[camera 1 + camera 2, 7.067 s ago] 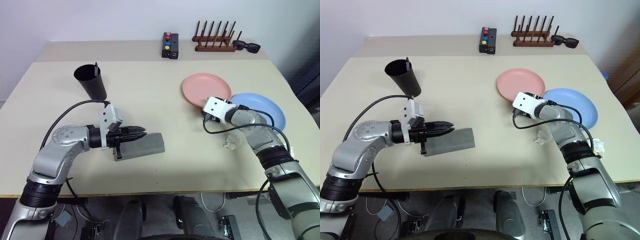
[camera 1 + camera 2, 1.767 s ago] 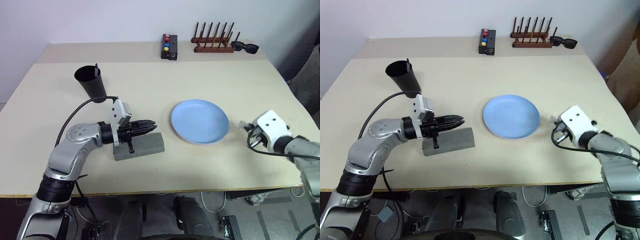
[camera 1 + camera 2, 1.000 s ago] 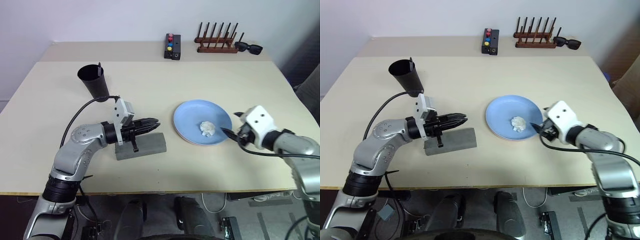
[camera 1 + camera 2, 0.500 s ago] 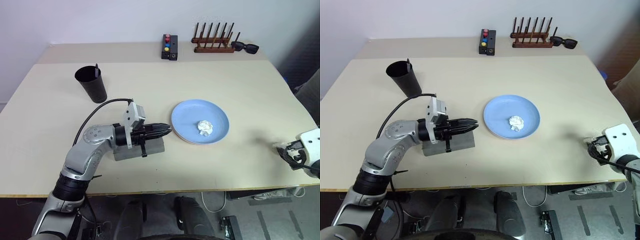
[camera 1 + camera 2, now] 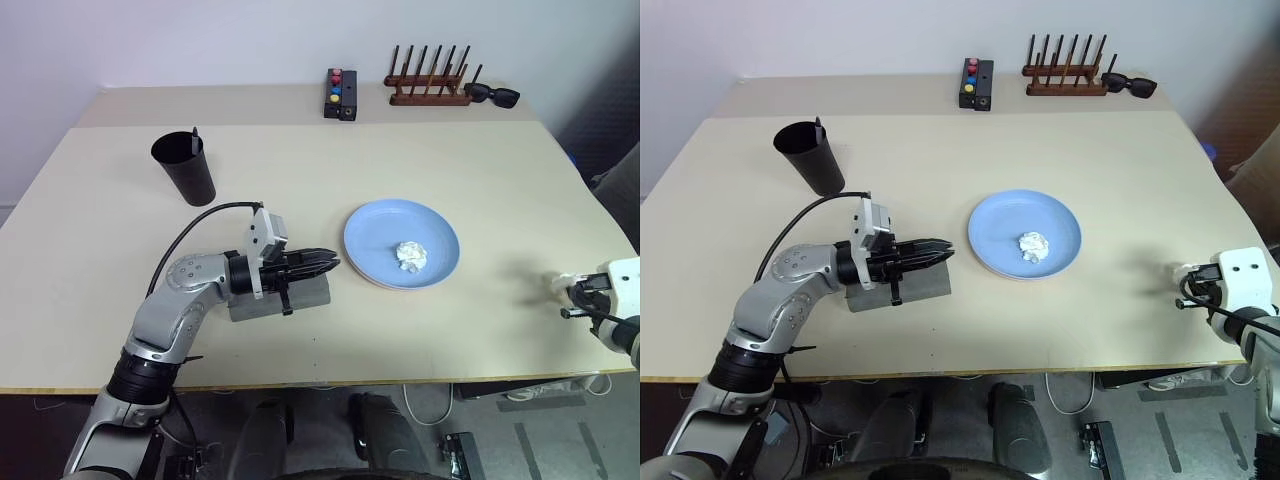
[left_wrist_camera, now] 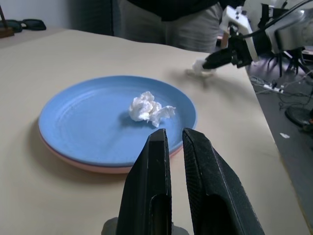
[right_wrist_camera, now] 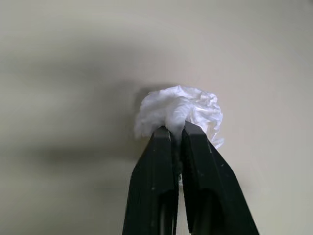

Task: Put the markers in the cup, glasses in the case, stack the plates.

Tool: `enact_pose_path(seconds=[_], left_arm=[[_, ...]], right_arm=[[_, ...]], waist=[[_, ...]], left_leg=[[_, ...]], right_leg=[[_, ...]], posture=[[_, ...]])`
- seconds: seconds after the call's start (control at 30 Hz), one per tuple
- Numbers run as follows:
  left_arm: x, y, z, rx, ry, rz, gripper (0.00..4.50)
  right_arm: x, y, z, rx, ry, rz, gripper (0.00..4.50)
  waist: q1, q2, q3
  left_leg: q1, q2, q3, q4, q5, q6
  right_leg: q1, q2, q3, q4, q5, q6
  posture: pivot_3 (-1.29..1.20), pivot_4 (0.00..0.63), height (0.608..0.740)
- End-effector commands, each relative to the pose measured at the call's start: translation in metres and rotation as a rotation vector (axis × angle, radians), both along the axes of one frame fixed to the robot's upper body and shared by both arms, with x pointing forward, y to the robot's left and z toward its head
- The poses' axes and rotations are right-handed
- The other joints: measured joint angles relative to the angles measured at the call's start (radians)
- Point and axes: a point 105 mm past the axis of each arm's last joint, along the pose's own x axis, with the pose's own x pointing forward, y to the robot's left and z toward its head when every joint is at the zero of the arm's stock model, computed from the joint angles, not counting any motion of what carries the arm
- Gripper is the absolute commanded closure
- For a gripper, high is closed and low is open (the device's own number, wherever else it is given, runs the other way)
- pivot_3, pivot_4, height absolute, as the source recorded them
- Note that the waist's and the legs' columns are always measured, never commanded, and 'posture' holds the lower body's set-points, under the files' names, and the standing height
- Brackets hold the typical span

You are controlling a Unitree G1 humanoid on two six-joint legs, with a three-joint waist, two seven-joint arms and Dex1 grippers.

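The light blue plate lies on the pink plate in the middle of the table, with a crumpled white tissue on it. At the back left stands the black cup with a marker tip poking out. My left gripper is shut, level over the grey closed case, and points at the plates. Near the table's right edge, my right gripper is shut on a second white tissue wad. The glasses are in view.
A wooden peg rack, black sunglasses and a small button box sit along the far edge. A person stands just beyond the table's right side.
The plates, once side by side, now sit stacked with a tissue on top. My right arm swung from the plates out to the right edge and its fingers shut on the wad there.
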Motion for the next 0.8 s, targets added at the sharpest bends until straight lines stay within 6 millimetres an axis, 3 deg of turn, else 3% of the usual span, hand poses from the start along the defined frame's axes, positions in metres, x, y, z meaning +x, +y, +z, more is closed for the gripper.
enact_pose_path(seconds=[0.03, 0.1, 0.2, 0.37, 0.5, 0.6, 0.73, 0.8], left_arm=[[0.005, 0.009, 0.008, 0.000, -0.051, 0.049, 4.04], [0.011, 0.019, 0.009, 0.011, -0.054, 0.094, 4.04], [0.018, 0.034, 0.013, 0.030, -0.065, 0.153, 4.04], [0.020, 0.045, 0.020, 0.046, -0.087, 0.196, 4.04], [0.017, 0.045, 0.023, 0.042, -0.092, 0.208, 4.04], [0.016, 0.043, 0.025, 0.037, -0.091, 0.219, 4.04], [0.015, 0.041, 0.027, 0.033, -0.087, 0.229, 4.04], [0.015, 0.042, 0.027, 0.034, -0.085, 0.231, 4.04]], right_arm=[[0.025, 0.059, 0.054, -0.039, -0.205, 0.271, 4.44], [0.031, 0.105, 0.073, -0.007, -0.269, 0.460, 4.44], [0.035, 0.157, 0.077, 0.018, -0.261, 0.658, 4.44], [0.047, 0.196, 0.054, 0.029, -0.182, 0.774, 4.44], [0.052, 0.207, 0.041, 0.031, -0.142, 0.808, 4.44], [0.052, 0.209, 0.034, 0.015, -0.118, 0.824, 3.42], [0.053, 0.199, 0.038, -0.026, -0.134, 0.807, 1.44], [0.050, 0.195, 0.041, -0.031, -0.148, 0.810, 1.44]], waist=[[-0.006, 0.000, 0.000], [-0.015, 0.001, 0.000], [-0.021, 0.001, 0.000], [-0.001, 0.000, 0.000], [0.008, 0.000, 0.000], [0.004, 0.000, 0.000], [0.003, 0.000, 0.000], [0.002, 0.000, 0.000]], left_leg=[[0.000, 0.000, 0.000, 0.000, 0.000, 0.000], [0.000, 0.001, 0.001, 0.000, 0.000, 0.000], [0.000, 0.002, -0.002, -0.001, 0.000, 0.000], [-0.002, 0.001, -0.003, -0.001, 0.000, 0.000], [-0.004, 0.001, -0.002, -0.001, 0.000, 0.000], [-0.004, 0.000, -0.002, -0.001, 0.000, 0.000], [-0.003, 0.000, -0.003, -0.001, 0.000, 0.000], [-0.003, 0.000, -0.002, -0.001, 0.000, 0.000]], right_leg=[[0.000, 0.000, 0.000, 0.000, 0.000, 0.000], [-0.001, 0.001, 0.000, 0.000, 0.000, 0.000], [-0.001, 0.002, -0.001, 0.001, 0.000, 0.001], [-0.002, 0.000, -0.002, 0.000, 0.000, 0.001], [-0.003, -0.003, -0.002, -0.001, 0.000, 0.001], [-0.003, -0.002, -0.002, -0.001, 0.000, 0.001], [-0.004, -0.001, -0.002, 0.000, 0.000, 0.001], [-0.004, -0.001, -0.002, 0.001, 0.000, 0.001]], posture=[[0.00, 0.150, 0.735], [0.00, 0.150, 0.735], [0.00, 0.150, 0.735], [0.00, 0.150, 0.735], [0.00, 0.150, 0.735], [0.00, 0.150, 0.735], [0.00, 0.150, 0.735], [0.00, 0.150, 0.735]])
